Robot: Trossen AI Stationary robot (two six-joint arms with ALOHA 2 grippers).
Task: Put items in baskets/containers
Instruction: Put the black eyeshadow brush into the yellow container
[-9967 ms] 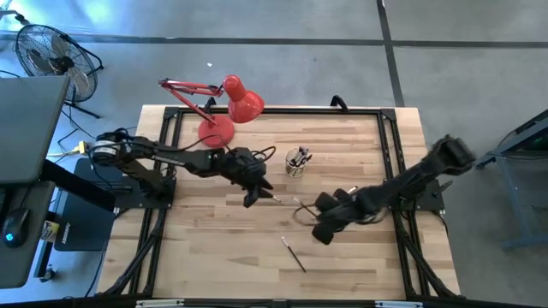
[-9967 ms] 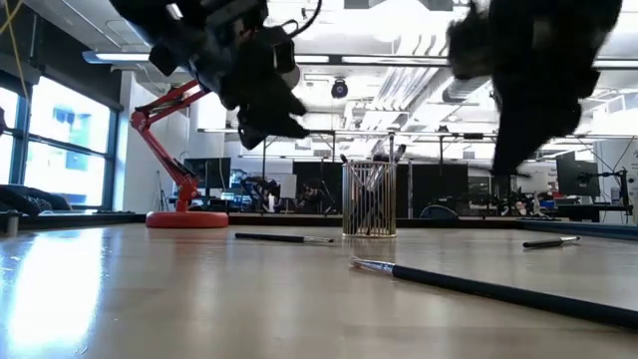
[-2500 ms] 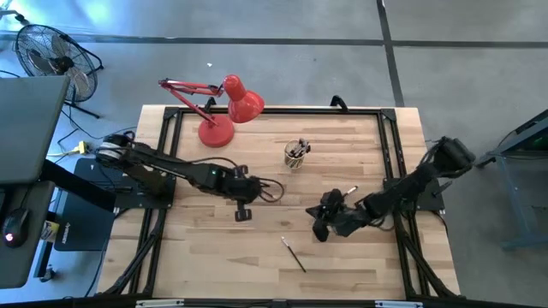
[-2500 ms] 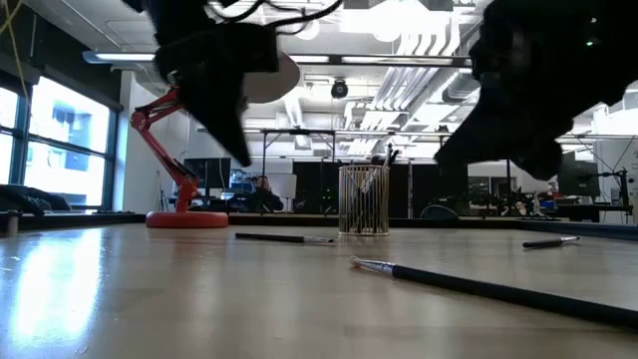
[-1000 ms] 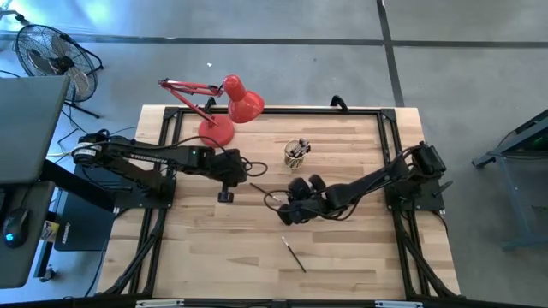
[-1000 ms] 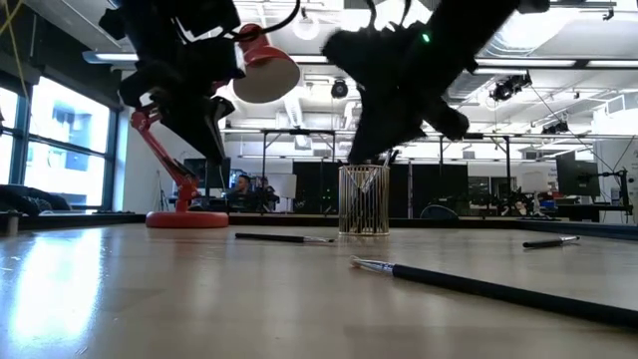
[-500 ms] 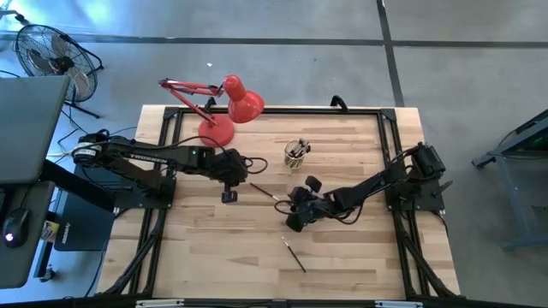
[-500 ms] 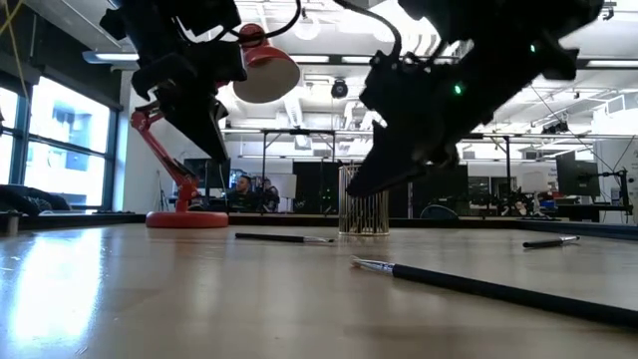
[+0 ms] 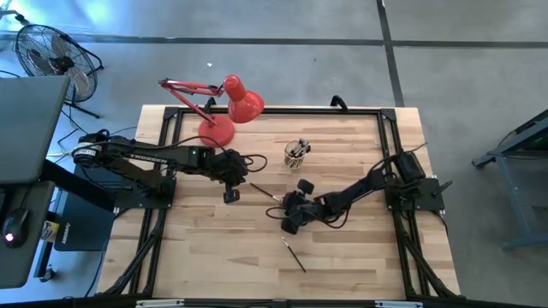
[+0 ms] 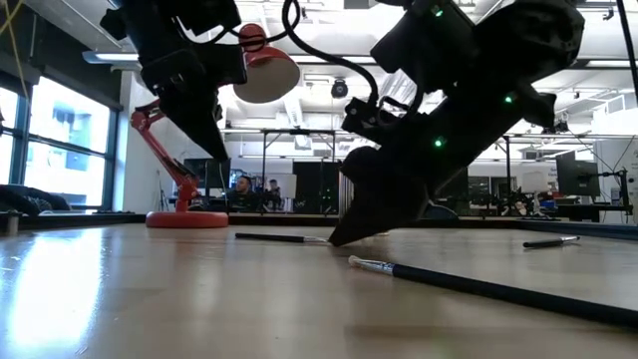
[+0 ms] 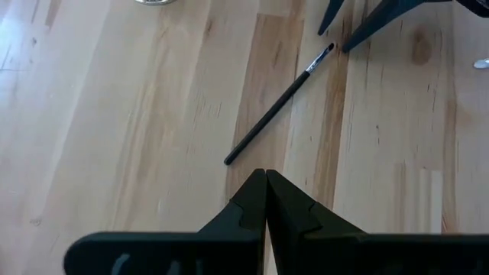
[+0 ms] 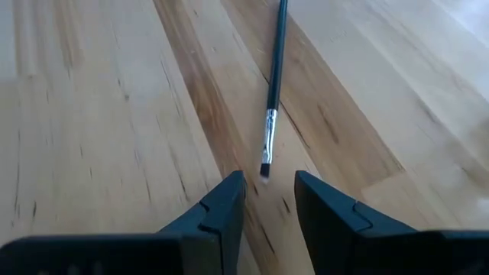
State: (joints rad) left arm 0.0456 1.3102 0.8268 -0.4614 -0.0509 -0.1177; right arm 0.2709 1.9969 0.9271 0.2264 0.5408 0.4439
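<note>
Fingers of the right gripper [image 12: 267,200] stood parted at mid-bench, straddling the bristle tip of a brush [image 12: 273,90]. Toward the bench's far edge stood the wire cup [image 9: 296,156]. Nearby hovered the left gripper [image 11: 265,200], clenched empty.

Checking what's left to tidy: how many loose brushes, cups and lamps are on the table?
Loose brushes: 3
Cup: 1
Lamp: 1
Total: 5
</note>
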